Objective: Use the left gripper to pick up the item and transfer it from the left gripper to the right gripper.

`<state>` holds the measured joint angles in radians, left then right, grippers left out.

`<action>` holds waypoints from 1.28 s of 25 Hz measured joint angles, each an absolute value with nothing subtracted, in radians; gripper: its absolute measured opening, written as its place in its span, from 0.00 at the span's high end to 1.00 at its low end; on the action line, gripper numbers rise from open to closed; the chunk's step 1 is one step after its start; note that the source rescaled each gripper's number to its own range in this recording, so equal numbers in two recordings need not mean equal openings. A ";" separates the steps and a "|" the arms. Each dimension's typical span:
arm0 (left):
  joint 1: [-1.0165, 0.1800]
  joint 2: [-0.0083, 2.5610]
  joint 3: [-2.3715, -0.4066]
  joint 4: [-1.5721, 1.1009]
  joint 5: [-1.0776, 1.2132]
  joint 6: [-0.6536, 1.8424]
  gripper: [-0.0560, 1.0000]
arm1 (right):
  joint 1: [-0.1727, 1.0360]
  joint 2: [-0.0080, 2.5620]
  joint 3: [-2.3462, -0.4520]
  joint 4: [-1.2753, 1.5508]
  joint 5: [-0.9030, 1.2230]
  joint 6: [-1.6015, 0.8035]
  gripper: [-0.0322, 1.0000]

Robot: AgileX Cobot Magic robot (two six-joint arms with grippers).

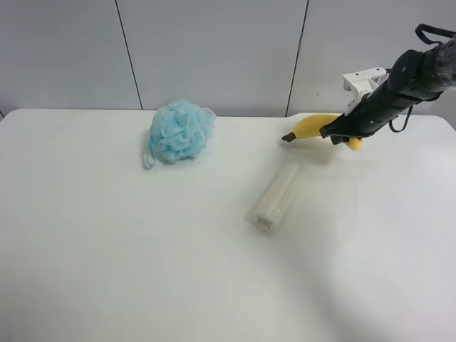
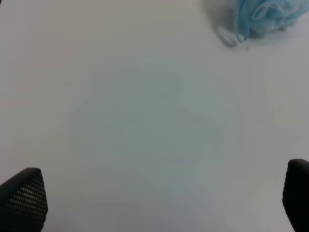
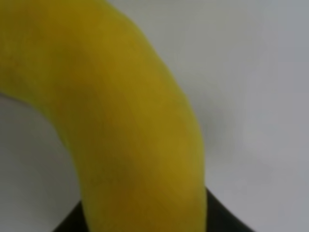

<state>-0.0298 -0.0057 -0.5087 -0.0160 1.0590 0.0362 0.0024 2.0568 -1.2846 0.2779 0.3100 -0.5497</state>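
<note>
The yellow plush banana (image 1: pixel 313 126) with its dark brown stem tip pointing toward the view's left is at the far right of the white table (image 1: pixel 107 249). The right gripper (image 1: pixel 340 135), black jaws under a white housing, is shut on the banana's end away from the stem and holds it just above the table. In the right wrist view the banana (image 3: pixel 120 121) fills the frame, with black jaw parts at its base. The left gripper (image 2: pixel 159 198) is open and empty over bare table. It is out of the exterior high view.
A fluffy light-blue bath pouf (image 1: pixel 181 131) lies at the back middle-left, and also shows in the left wrist view (image 2: pixel 263 14). A long white translucent packet (image 1: pixel 278 197) lies in front of the banana. A grey panelled wall stands behind the table.
</note>
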 joint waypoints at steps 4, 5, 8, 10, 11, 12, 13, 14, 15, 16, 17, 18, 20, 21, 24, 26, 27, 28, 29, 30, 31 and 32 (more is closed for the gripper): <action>-0.030 -0.006 -0.509 -0.016 1.059 0.036 0.00 | 0.034 2.104 -1.286 0.311 0.266 -0.623 0.97; -0.030 -0.006 -0.509 -0.016 1.059 0.036 0.00 | 0.047 2.114 -1.286 0.323 0.258 -0.649 0.97; -0.030 -0.006 -0.509 -0.016 1.059 0.036 0.00 | 0.081 2.138 -1.286 0.332 0.219 -0.711 0.97; -0.030 -0.006 -0.509 -0.016 1.059 0.036 0.00 | 0.095 2.147 -1.286 0.332 0.191 -0.728 0.97; -0.030 -0.006 -0.509 -0.016 1.059 0.036 0.00 | 0.100 2.151 -1.286 0.332 0.177 -0.730 0.97; -0.030 -0.006 -0.509 -0.016 1.059 0.036 0.00 | 0.101 2.154 -1.286 0.332 0.167 -0.732 0.97; -0.030 -0.006 -0.509 -0.016 1.059 0.036 0.00 | 0.103 2.157 -1.287 0.332 0.164 -0.735 0.95; -0.030 -0.006 -0.509 -0.016 1.059 0.036 0.00 | 0.103 2.157 -1.287 0.332 0.163 -0.735 0.89; -0.030 -0.006 -0.509 -0.016 1.059 0.036 0.00 | 0.103 2.158 -1.287 0.332 0.163 -0.735 0.79; -0.030 -0.006 -0.509 -0.016 1.059 0.036 0.00 | 0.103 2.158 -1.287 0.332 0.163 -0.734 0.64; -0.030 -0.006 -0.509 -0.016 1.059 0.036 0.00 | 0.103 2.158 -1.287 0.332 0.163 -0.731 0.46; -0.030 -0.006 -0.509 -0.016 1.059 0.036 0.00 | 0.103 2.158 -1.288 0.332 0.163 -0.726 0.28; -0.030 -0.006 -0.509 -0.016 1.059 0.036 0.00 | 0.103 2.158 -1.288 0.332 0.172 -0.722 0.11; -0.030 -0.006 -0.509 -0.016 1.059 0.036 0.00 | 0.103 2.157 -1.288 0.333 0.181 -0.718 0.06; -0.030 -0.006 -0.509 -0.016 1.059 0.036 0.00 | 0.103 2.140 -1.289 0.333 0.235 -0.717 0.01; -0.030 -0.006 -0.509 -0.016 1.059 0.036 0.00 | 0.103 2.116 -1.289 0.333 0.280 -0.713 0.00; -0.030 -0.006 -0.509 -0.016 1.059 0.036 0.00 | 0.103 2.095 -1.289 0.333 0.297 -0.706 0.00; -0.030 -0.006 -0.509 -0.016 1.059 0.036 0.00 | 0.103 2.075 -1.289 0.332 0.316 -0.697 0.00; -0.030 -0.006 -0.509 -0.016 1.059 0.036 0.00 | 0.103 2.049 -1.289 0.332 0.334 -0.689 0.00; -0.030 -0.006 -0.509 -0.016 1.059 0.036 0.00 | 0.103 2.020 -1.289 0.332 0.352 -0.678 0.00; -0.030 -0.006 -0.509 -0.016 1.059 0.036 0.00 | 0.103 1.992 -1.289 0.332 0.376 -0.669 0.00; -0.030 -0.006 -0.509 -0.016 1.059 0.036 0.00 | 0.103 1.968 -1.289 0.332 0.404 -0.662 0.00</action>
